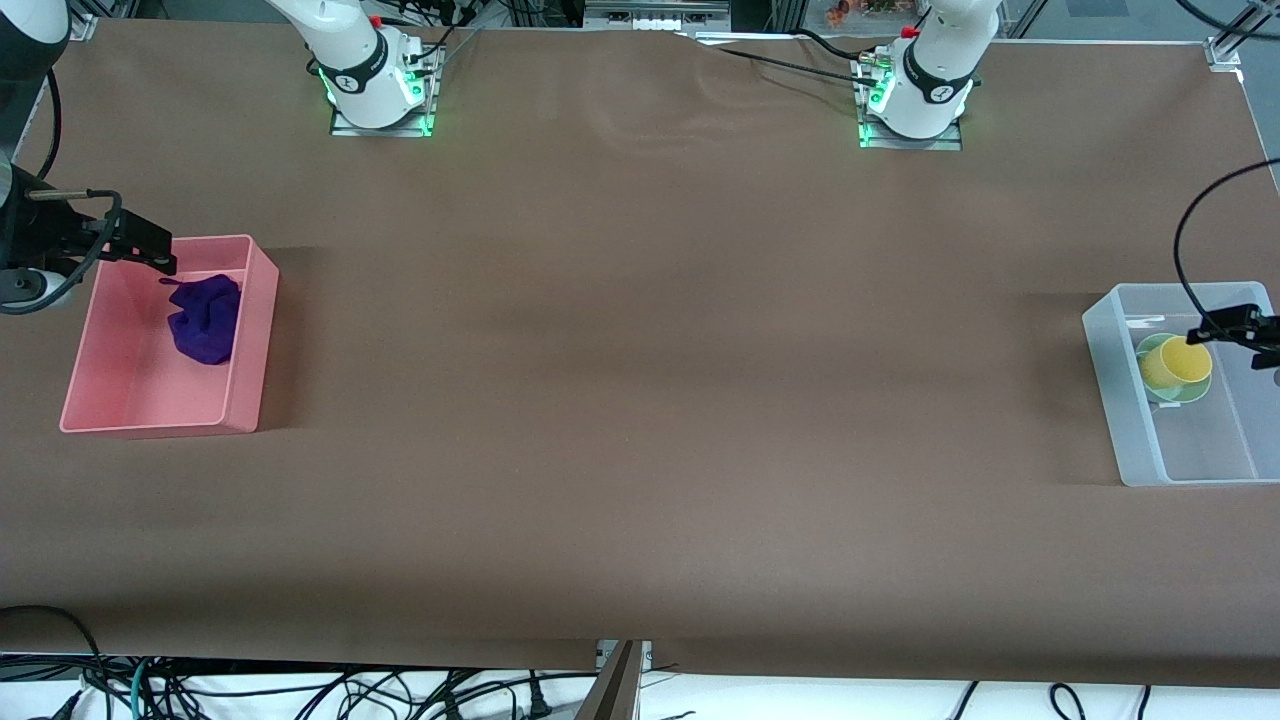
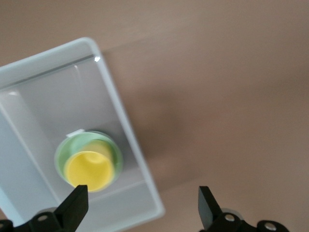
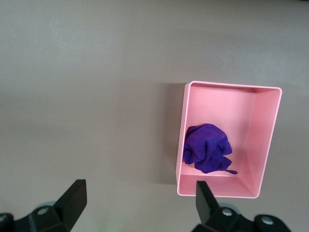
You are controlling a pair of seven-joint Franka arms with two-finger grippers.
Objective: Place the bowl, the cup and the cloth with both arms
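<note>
The purple cloth point(image 1: 205, 320) lies bunched in a pink bin point(image 1: 255, 320) at the right arm's end of the table. It also shows in the right wrist view point(image 3: 207, 147), inside the pink bin point(image 3: 231, 85). My right gripper point(image 1: 165, 262) hangs open and empty over the bin's edge nearest the bases; in its wrist view the gripper point(image 3: 140, 191) holds nothing. The yellow cup point(image 1: 1175, 362) sits in the mint-green bowl point(image 1: 1190, 392) inside a clear bin point(image 1: 1190, 287) at the left arm's end. My left gripper point(image 1: 1205, 333) is open and empty above them. The left wrist view shows the cup point(image 2: 89, 170), bowl point(image 2: 72, 145), bin point(image 2: 125, 125) and gripper point(image 2: 142, 198).
A brown cover point(image 1: 640, 400) spans the table between the two bins. The arms' bases point(image 1: 380, 90) point(image 1: 915, 95) stand along the edge farthest from the front camera. Cables hang past the table's near edge.
</note>
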